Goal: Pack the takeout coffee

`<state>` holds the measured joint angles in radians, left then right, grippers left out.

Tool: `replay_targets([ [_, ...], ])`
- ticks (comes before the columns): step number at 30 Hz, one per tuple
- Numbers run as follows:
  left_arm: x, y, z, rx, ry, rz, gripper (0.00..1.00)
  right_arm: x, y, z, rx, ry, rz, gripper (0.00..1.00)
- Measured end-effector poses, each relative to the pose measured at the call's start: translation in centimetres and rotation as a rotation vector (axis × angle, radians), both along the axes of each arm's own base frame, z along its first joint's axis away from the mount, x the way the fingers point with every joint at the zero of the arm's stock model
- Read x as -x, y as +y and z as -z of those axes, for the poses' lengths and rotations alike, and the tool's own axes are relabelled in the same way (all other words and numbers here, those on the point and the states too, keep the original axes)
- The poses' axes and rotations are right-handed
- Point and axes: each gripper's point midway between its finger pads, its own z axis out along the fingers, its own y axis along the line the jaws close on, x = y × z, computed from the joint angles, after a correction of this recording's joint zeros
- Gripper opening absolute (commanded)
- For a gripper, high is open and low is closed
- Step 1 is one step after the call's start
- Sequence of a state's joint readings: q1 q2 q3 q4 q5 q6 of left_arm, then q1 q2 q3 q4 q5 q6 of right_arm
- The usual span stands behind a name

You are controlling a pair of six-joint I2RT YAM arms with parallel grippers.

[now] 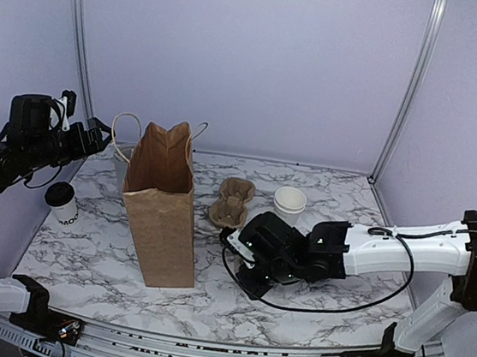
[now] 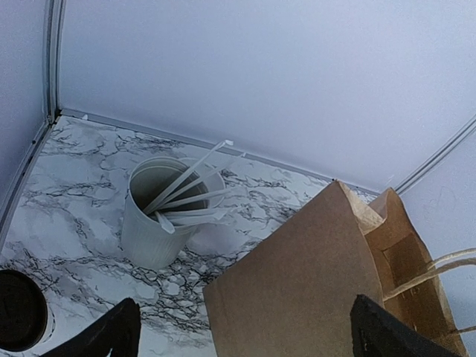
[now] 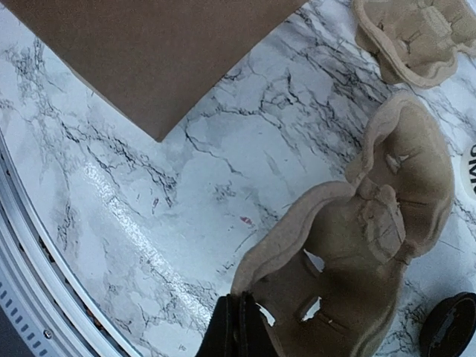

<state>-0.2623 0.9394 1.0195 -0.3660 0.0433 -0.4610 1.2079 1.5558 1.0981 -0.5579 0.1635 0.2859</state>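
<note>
My left end effector (image 2: 249, 335) hangs spread wide, arm raised high. The coffee (image 1: 61, 204) stands on the bench (image 1: 92, 257) under it, left of the bag (image 1: 161, 213). I think it is light and thin-walled: grip the wall below the lid (image 2: 18, 309), gently. My right end effector (image 3: 238, 329) pinches the carrier (image 3: 372, 245).

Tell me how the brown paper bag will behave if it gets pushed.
The brown paper bag stands tall and narrow, mouth open, so a push near the top would probably tip it. Its thin creased walls likely buckle rather than resist. On the smooth marble tabletop it may also slide.
</note>
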Motion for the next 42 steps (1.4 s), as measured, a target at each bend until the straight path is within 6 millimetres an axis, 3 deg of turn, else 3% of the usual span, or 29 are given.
replay_targets([
  [8, 0.0, 0.0, 0.3, -0.002, 0.005, 0.0, 0.99, -1.5, 1.4, 3.1, 0.056, -0.011, -0.048, 0.0],
  [14, 0.0, 0.0, 0.3, -0.002, 0.005, 0.0, 0.99, -5.4, 2.4, 2.3, 0.022, -0.053, -0.041, 0.0],
  [18, 0.0, 0.0, 0.3, -0.003, 0.005, 0.0, 0.99, -6.9, 3.1, 1.8, 0.002, -0.066, -0.042, 0.0],
  [25, 0.1, 0.1, 0.1, -0.009, -0.004, 0.0, 0.99, -6.6, 3.3, 2.3, 0.001, -0.027, -0.034, 0.0],
  [30, 0.1, 0.2, 0.1, -0.014, -0.005, -0.003, 0.99, -4.9, 2.0, 3.1, 0.021, 0.032, 0.004, 0.01],
  [35, -0.1, 0.1, 0.6, -0.017, 0.008, -0.002, 0.99, -1.8, 2.6, 2.5, 0.001, 0.087, 0.01, 0.15],
  [40, -0.5, -0.1, 1.2, -0.019, 0.028, 0.005, 0.99, -0.6, 2.9, 2.6, -0.008, 0.125, 0.02, 0.48],
  [42, -0.5, -0.1, 1.2, -0.019, 0.027, 0.005, 0.99, -0.6, 2.8, 2.5, -0.008, 0.127, 0.023, 0.56],
])
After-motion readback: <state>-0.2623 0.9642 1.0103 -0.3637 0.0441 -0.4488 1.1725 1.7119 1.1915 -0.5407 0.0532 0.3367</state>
